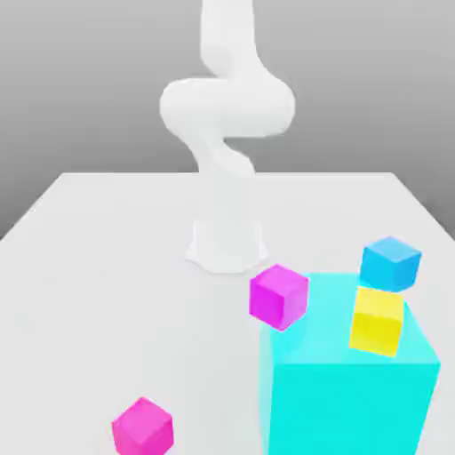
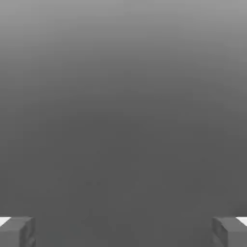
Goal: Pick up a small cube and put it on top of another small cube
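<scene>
1. the white robot arm (image 1: 227,107) is rising from its base at the far middle of the pale grey counter (image 1: 89,267).
2. the gripper (image 2: 123,231) is showing its two grey fingertips (image 2: 17,231) far apart, so the jaws are standing wide and holding nothing.
3. the small plain hot-pink cube (image 1: 142,427) is sitting on the counter at the near edge, towards the exterior view's left, well apart from the big cyan cube (image 1: 351,391).
4. a small purple-magenta cube (image 1: 278,297) is sitting on the big cyan cube's far left corner.
5. a small yellow cube (image 1: 378,322) and a small blue cube (image 1: 390,264) are showing at the big cube's top.
</scene>
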Available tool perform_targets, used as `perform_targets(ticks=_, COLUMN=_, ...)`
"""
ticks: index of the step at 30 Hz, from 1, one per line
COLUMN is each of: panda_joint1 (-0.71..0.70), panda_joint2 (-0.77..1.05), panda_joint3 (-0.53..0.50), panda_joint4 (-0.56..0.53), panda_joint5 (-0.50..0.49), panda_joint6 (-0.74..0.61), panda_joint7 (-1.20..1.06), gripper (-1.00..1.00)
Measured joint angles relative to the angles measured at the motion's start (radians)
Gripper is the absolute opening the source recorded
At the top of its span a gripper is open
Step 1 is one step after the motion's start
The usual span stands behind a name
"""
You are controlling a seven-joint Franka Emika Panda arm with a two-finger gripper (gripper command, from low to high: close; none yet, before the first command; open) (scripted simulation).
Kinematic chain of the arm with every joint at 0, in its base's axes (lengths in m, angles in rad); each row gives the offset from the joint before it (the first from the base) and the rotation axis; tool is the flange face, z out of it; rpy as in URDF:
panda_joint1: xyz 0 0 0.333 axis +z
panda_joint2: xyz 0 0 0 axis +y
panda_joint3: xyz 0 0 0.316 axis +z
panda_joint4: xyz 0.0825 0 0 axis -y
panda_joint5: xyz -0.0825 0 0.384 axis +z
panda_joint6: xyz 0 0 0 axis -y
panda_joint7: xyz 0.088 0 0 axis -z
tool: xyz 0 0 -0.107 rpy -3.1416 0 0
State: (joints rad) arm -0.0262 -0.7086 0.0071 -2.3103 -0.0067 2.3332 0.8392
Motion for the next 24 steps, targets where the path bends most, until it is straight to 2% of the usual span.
perform_targets(ticks=15, panda_joint1=-0.122, panda_joint2=0.550, panda_joint3=0.003, panda_joint4=-0.062, panda_joint5=-0.042, panda_joint6=0.200, panda_joint7=0.237, gripper=0.00)
perform_targets(ticks=24, panda_joint1=-0.167, panda_joint2=0.876, panda_joint3=-0.020, panda_joint4=-0.099, panda_joint5=-0.011, panda_joint6=0.319, panda_joint7=0.338, gripper=0.00)
